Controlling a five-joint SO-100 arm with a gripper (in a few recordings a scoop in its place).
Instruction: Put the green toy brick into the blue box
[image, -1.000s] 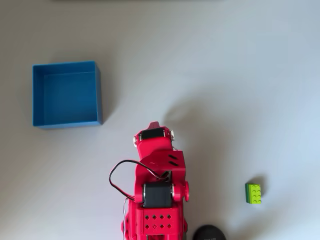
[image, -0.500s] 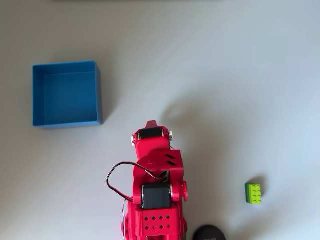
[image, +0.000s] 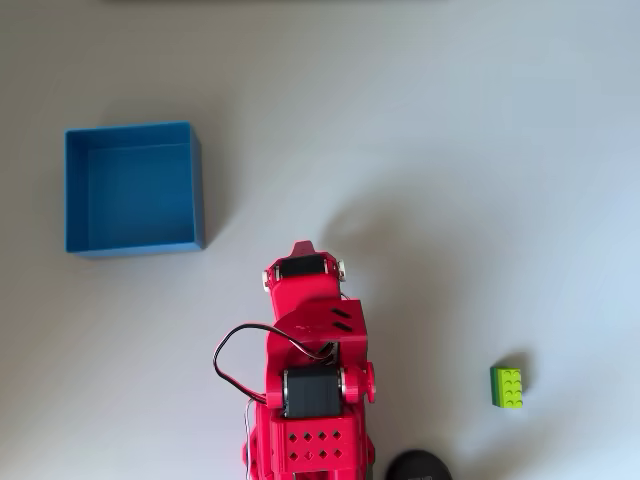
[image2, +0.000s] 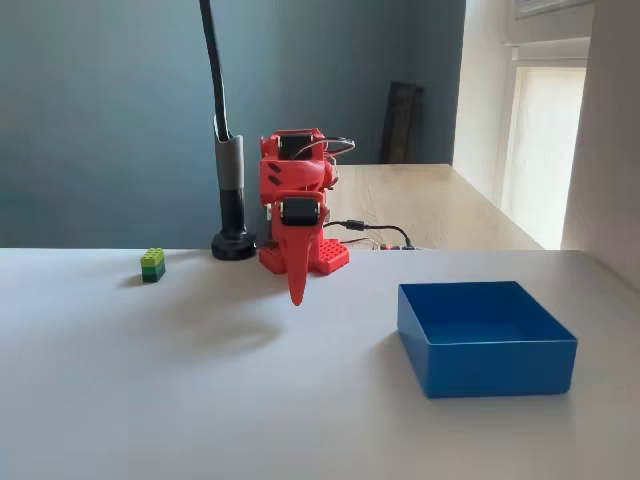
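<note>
The green toy brick (image: 508, 387) lies on the white table at the lower right of the overhead view; in the fixed view the green toy brick (image2: 152, 264) sits at the left, near the black stand. The blue box (image: 134, 188) stands open at the upper left in the overhead view, and the blue box (image2: 484, 336) is at the lower right in the fixed view, with nothing visible inside. The red arm is folded over its base in the middle. Its gripper (image2: 296, 292) points down above the table with the fingers together, holding nothing, far from both brick and box.
A black stand base (image2: 234, 245) with a dark pole rises beside the arm's base; it appears as a black disc (image: 418, 467) at the overhead view's bottom edge. A wooden table (image2: 430, 205) lies behind.
The arm's folded upper part shifted slightly left between the earliest frame and half a second ago; since then nothing has moved. Brick and box stay put.
</note>
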